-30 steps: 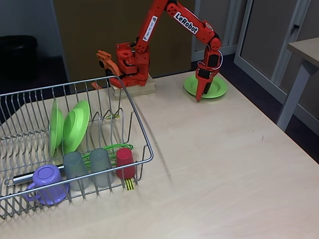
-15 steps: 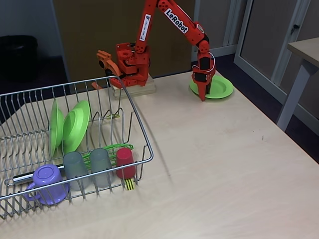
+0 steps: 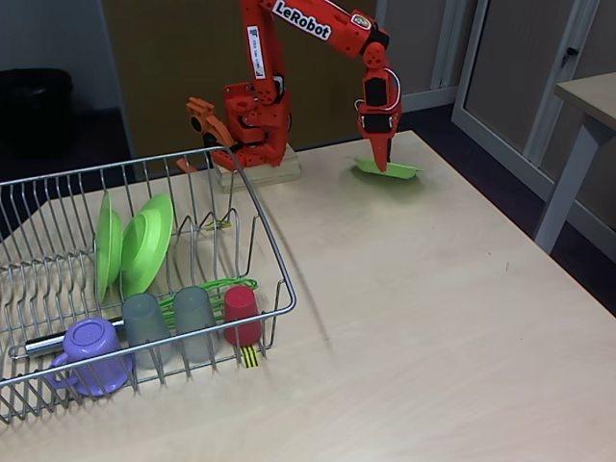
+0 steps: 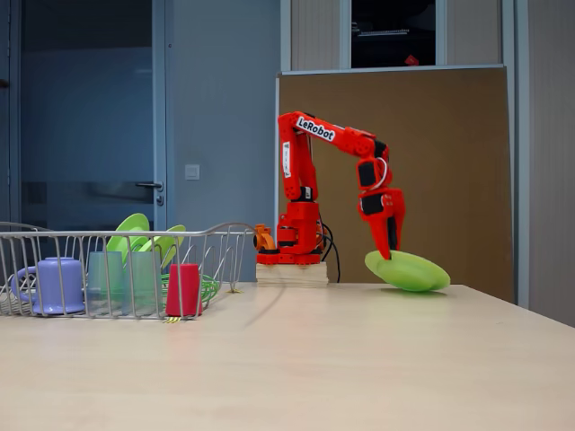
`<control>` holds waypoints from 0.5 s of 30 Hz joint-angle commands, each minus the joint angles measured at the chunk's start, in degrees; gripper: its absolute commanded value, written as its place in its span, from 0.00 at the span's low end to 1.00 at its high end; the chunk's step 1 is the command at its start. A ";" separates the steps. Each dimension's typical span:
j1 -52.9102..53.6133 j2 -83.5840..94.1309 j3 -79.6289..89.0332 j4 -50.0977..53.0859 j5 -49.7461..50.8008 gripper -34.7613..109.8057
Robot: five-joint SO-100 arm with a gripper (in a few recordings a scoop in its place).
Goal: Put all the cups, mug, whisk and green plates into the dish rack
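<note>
My gripper (image 3: 381, 160) (image 4: 390, 252) is shut on the rim of a green plate (image 3: 395, 171) (image 4: 411, 271) at the far side of the table. The plate hangs tilted, just above or touching the tabletop. The dish rack (image 3: 272, 252) (image 4: 229, 235) stands at the left. Two more green plates (image 3: 144, 243) (image 4: 132, 230) stand upright between its prongs. Along its front row are the purple mug (image 3: 89, 352) (image 4: 52, 285), two grey cups (image 3: 146, 325) (image 3: 193, 320) and a red cup (image 3: 241, 314) (image 4: 183, 289), upside down. The whisk (image 3: 218, 287) lies behind them.
The arm's base (image 3: 255, 135) sits on a wooden block at the table's far edge, close to the rack's back corner. Another table's leg (image 3: 568, 183) stands off to the right. A brown board (image 4: 449, 162) rises behind the table.
The gripper has taken the plate by its rim, pulled it toward the base and raised it, so the plate now tilts instead of lying flat. The rack's contents have not moved.
</note>
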 commanded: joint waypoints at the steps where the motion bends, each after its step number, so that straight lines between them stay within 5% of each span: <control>1: 4.48 4.83 -4.13 4.57 -7.21 0.24; 15: 21.45 11.95 -11.87 12.83 -30.67 0.24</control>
